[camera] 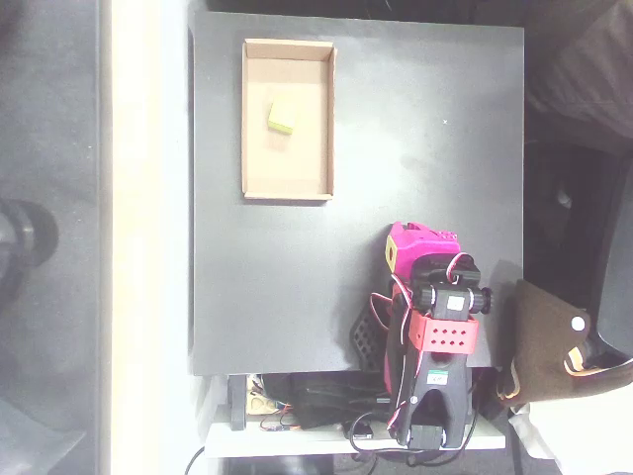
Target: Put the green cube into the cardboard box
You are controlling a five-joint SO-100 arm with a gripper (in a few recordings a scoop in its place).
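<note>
In the overhead view the gripper (401,247) is a magenta plastic piece with a small yellow-green face on its left side, folded in close above the arm's own body near the lower right of the table. Its fingers are hidden from above by the wrist, so whether it is parted or closed cannot be told; nothing shows in its grasp. Behind it sit a black motor block, a red plate pierced with a row of small holes, and loose white and red wires. The table (425,129) is a matte black square board with a smooth, faintly glossy surface. Well apart, toward the upper left, lies the cardboard box (247,119), a shallow tan rectangular tray with low walls. The green cube (281,118), small, plain and lime-coloured, rests inside it, in the upper half.
</note>
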